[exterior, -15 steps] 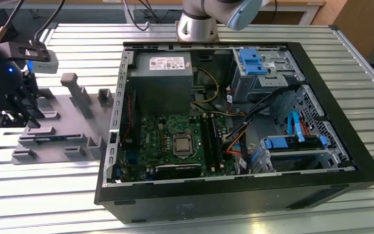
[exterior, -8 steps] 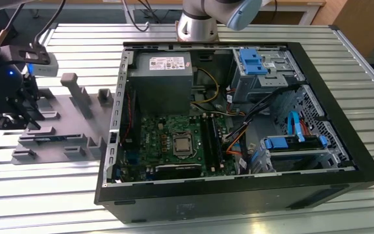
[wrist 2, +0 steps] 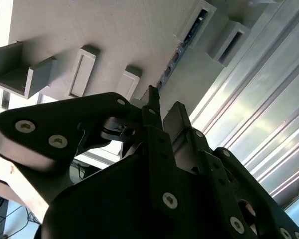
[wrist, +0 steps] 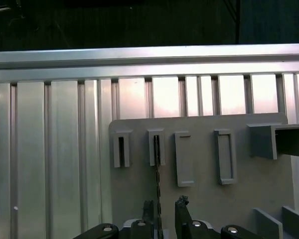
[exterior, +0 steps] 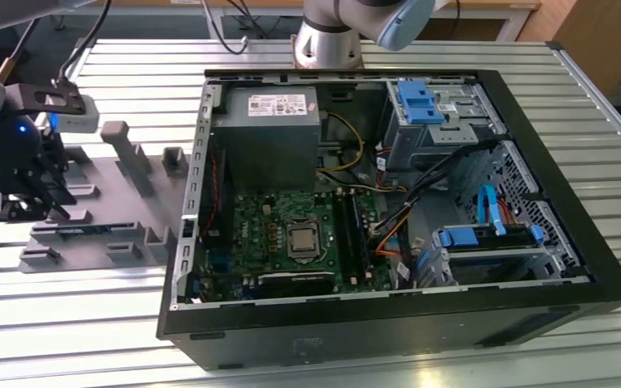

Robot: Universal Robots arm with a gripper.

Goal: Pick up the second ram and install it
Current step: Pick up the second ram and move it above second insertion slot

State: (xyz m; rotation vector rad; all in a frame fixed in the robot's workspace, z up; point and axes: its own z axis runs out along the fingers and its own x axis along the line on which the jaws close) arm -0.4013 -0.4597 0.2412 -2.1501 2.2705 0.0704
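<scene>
The second ram stands on edge in a slot of the grey holder tray, a thin dark strip in the first wrist view. In the second wrist view its blue-green edge runs along the tray toward my fingertips. My gripper is open and straddles the near end of the ram, which lies close to one finger with a gap to the other. In the exterior view my gripper hangs low over the tray at the exterior view's left.
The open computer case lies to the exterior view's right of the tray, with the green motherboard and its long black memory slots inside. Grey posts rise from the tray. Everything rests on a ribbed metal table.
</scene>
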